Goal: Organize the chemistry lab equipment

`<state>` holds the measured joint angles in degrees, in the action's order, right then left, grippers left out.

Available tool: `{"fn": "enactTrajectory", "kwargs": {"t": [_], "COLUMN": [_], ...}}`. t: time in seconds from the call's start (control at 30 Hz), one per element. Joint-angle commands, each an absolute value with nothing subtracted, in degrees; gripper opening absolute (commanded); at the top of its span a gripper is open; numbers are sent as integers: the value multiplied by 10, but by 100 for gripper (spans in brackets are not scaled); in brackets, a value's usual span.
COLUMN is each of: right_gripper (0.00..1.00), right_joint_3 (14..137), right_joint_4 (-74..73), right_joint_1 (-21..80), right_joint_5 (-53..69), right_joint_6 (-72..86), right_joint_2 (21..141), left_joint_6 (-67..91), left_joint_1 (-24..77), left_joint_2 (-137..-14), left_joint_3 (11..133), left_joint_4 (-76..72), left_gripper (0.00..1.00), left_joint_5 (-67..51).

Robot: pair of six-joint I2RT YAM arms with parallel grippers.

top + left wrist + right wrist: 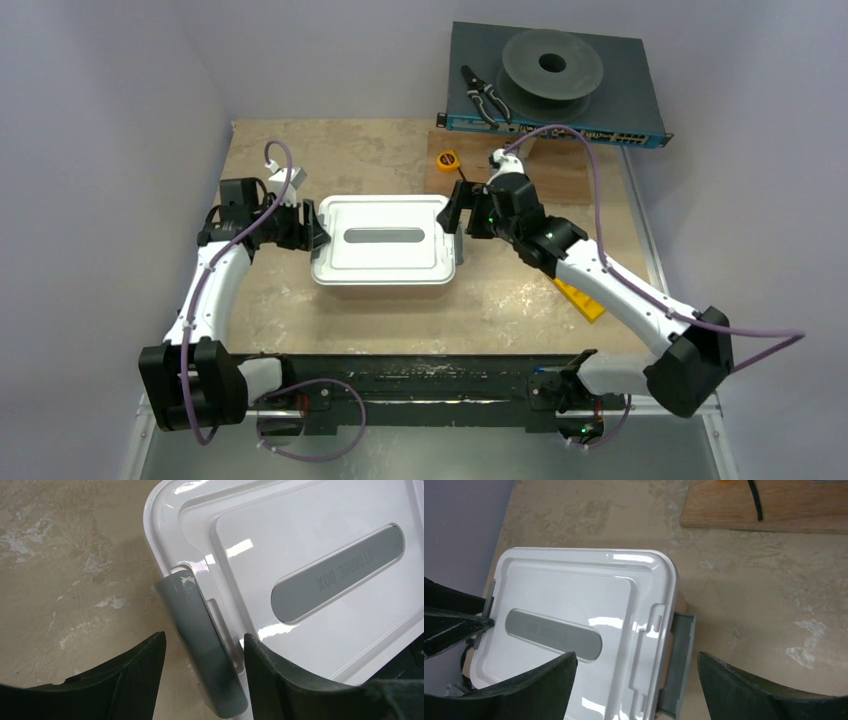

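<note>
- The white storage box (380, 262) lies mid-frame in the top view, its long sides parallel to the near edge of the surface (300, 150). A band of surface runs around it, widest toward the right of the frame.
- The left fingers (135, 680) stand apart astride the curved left latch (200, 630) at the box's left end, with a gap showing on the outer side.
- The right fingers (534, 690) are spread wide around the right latch (679, 660), touching neither side of it.
- The lid is glossy moulded plastic with rounded corners and a grey oblong label. The surface is mottled beige. A matte wooden board (774, 505) lies at upper right.
- The yellow holed rack (582, 298) lies right of the box, mostly under the right arm.
</note>
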<state>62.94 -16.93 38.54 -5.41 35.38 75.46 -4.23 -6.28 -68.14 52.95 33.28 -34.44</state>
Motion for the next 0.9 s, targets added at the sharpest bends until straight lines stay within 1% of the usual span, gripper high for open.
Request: {"fn": "enactTrajectory", "kwargs": {"t": [0.0, 0.03, 0.1, 0.23, 0.4, 0.5, 0.6, 0.87], "right_gripper": [97, 99, 99, 99, 99, 99, 99, 99], "right_joint_3": [572, 556, 521, 454, 380, 328, 305, 298], "right_joint_4": [-203, -197, -172, -74, 80, 197, 274, 335], "right_joint_1": [368, 359, 336, 304, 270, 254, 251, 251], "right_joint_5": [-64, -51, -10, 61, 181, 234, 254, 274], "right_joint_6": [361, 368, 389, 421, 480, 534, 566, 587], "right_joint_2": [699, 690, 673, 632, 627, 630, 645, 710], "left_joint_6": [-60, -60, -63, -68, -76, -81, -86, -95], "left_joint_1": [-62, -62, -62, -62, -62, -62, -62, -62], "left_joint_2": [-683, -683, -681, -676, -667, -665, -665, -659], "left_joint_3": [558, 559, 558, 555, 552, 552, 551, 551], "left_joint_4": [339, 340, 342, 344, 345, 346, 349, 349], "left_gripper": [58, 58, 59, 59, 58, 58, 59, 58], "left_joint_5": [-326, -327, -328, -326, -323, -321, -320, -317]}}
